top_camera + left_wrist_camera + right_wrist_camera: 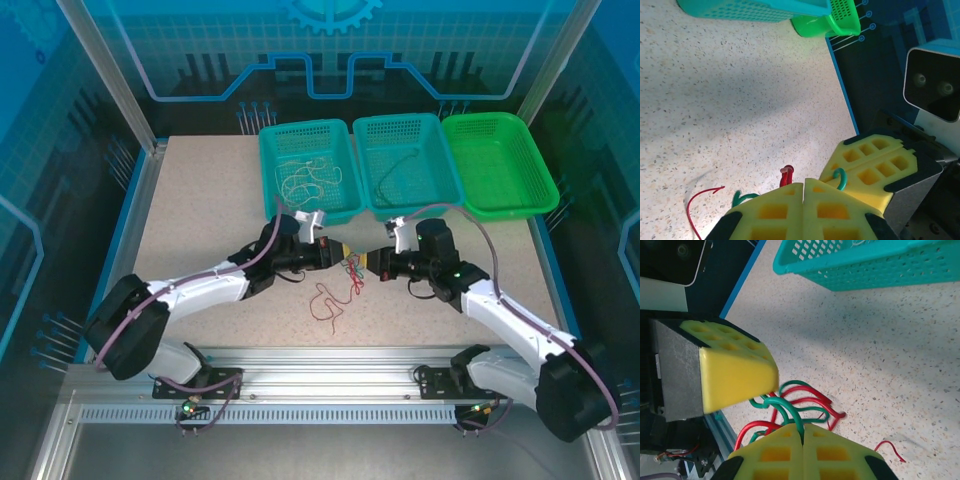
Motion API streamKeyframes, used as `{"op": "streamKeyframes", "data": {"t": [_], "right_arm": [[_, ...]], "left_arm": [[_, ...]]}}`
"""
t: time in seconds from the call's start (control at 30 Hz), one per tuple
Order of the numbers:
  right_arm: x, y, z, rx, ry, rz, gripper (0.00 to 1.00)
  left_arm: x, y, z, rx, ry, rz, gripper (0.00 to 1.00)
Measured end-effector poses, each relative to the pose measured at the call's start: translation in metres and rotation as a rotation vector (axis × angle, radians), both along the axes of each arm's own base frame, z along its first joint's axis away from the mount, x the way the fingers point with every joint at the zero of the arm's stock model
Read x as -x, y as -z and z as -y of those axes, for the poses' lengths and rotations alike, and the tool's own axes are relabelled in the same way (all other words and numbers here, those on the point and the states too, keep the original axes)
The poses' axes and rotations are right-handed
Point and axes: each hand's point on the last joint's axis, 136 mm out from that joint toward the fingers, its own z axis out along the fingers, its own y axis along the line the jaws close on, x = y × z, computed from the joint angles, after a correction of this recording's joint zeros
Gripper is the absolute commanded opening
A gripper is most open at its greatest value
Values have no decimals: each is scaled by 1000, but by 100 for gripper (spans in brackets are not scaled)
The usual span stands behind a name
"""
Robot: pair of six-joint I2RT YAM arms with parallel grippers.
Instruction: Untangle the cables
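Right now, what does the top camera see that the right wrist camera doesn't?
Top camera, not the wrist: the green basket and most of the white cables lying in a teal basket. Right wrist, not the top: the pinch itself, a green cable clamped in the shut right gripper. Both: red cables and the speckled table.

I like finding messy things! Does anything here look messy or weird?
Yes. A tangle of thin red and green wires is pinched between the left gripper and right gripper, both shut on it over the speckled table. One red strand trails loose onto the table.
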Motion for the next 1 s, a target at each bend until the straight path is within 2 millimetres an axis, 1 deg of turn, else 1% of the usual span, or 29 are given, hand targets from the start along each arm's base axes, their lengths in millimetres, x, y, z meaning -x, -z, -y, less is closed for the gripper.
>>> {"op": "streamKeyframes", "data": {"t": [0.1,0.17,0.23,0.4,0.5,0.57,0.63,0.73,0.77,0.83,1.0], "right_arm": [[-13,-3,35,36,146,17,0],[-19,-3,56,59,228,16,0],[-19,0,67,73,268,3,0],[-17,11,80,113,327,-49,0],[-18,22,100,147,412,-99,0],[-19,25,120,158,498,-130,0],[-19,25,145,162,599,-151,0],[-16,22,184,169,767,-166,0],[-14,21,194,170,808,-171,0],[-12,18,203,173,853,-176,0],[-12,11,206,163,884,-182,0]], "left_arm": [[-5,5,-29,-30,-78,-19,0],[-8,10,-43,-55,-124,-31,0],[-9,11,-49,-70,-144,-37,0],[-7,15,-54,-100,-155,-48,0],[-6,26,-63,-154,-187,-69,0],[-5,31,-74,-195,-224,-86,0],[-4,30,-87,-222,-267,-92,0],[-2,28,-117,-259,-363,-86,0],[0,29,-128,-274,-396,-87,0],[5,31,-146,-300,-448,-89,0],[19,33,-179,-334,-539,-90,0]]}}
